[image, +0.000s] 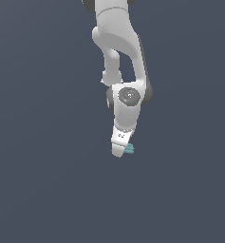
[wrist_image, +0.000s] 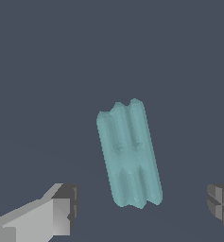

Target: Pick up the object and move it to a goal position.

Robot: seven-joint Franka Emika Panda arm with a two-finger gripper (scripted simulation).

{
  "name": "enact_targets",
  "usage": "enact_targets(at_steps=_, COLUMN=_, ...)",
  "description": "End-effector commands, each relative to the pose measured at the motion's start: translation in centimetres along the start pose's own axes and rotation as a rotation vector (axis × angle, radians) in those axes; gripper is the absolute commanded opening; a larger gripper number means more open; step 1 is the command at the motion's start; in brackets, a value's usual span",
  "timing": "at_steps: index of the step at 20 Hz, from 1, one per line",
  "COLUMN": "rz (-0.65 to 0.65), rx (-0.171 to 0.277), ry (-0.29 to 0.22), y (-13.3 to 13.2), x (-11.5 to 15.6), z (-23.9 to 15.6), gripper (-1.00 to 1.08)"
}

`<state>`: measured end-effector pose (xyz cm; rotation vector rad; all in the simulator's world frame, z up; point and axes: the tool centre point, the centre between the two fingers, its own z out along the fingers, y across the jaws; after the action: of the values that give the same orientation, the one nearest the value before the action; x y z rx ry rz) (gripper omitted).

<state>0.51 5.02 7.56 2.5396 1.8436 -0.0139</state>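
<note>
I have the gripper point(wrist_image: 141, 212) spread wide, fingers either side of the object point(wrist_image: 129, 153) without touching, ready to close. The object lies flat on the floor point(image: 42, 190), just beneath the fingertips.

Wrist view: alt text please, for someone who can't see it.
A small teal-green ridged piece lies on a plain dark grey surface, between the two fingertips of the open gripper. Neither fingertip touches it.

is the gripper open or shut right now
Open. In the wrist view the gripper has its fingers spread wide, the teal piece lying between them, untouched.
</note>
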Motion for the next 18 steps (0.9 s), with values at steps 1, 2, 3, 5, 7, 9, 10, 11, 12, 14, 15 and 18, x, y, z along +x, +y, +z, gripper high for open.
enact_targets(at_steps=1, rz=-0.063, rx=-0.001, ry=0.002, y=0.0, x=0.2, z=0.4, gripper=1.00)
enact_targets(at_steps=2, rz=-0.083, rx=-0.001, ry=0.003, y=0.0, x=0.3, z=0.6, gripper=1.00)
enact_targets(at_steps=3, rz=-0.103, rx=-0.002, ry=0.004, y=0.0, x=0.4, z=0.7, gripper=1.00)
enact_targets(at_steps=5, rz=-0.136, rx=-0.002, ry=0.005, y=0.0, x=0.5, z=0.9, gripper=1.00)
enact_targets(at_steps=7, rz=-0.164, rx=-0.003, ry=0.006, y=0.0, x=0.6, z=1.1, gripper=1.00)
enact_targets(at_steps=9, rz=-0.185, rx=-0.003, ry=0.007, y=-0.1, x=0.7, z=1.3, gripper=1.00)
enact_targets(at_steps=10, rz=-0.194, rx=-0.003, ry=0.008, y=-0.1, x=0.7, z=1.3, gripper=1.00)
enact_targets(at_steps=11, rz=-0.201, rx=-0.003, ry=0.008, y=-0.1, x=0.8, z=1.4, gripper=1.00)
enact_targets(at_steps=12, rz=-0.206, rx=-0.003, ry=0.008, y=-0.1, x=0.8, z=1.4, gripper=1.00)
enact_targets(at_steps=14, rz=-0.212, rx=-0.003, ry=0.009, y=-0.1, x=0.8, z=1.4, gripper=1.00)
enact_targets(at_steps=15, rz=-0.213, rx=-0.003, ry=0.009, y=-0.1, x=0.8, z=1.4, gripper=1.00)
enact_targets(at_steps=18, rz=-0.208, rx=-0.003, ry=0.008, y=-0.1, x=0.8, z=1.6, gripper=1.00)
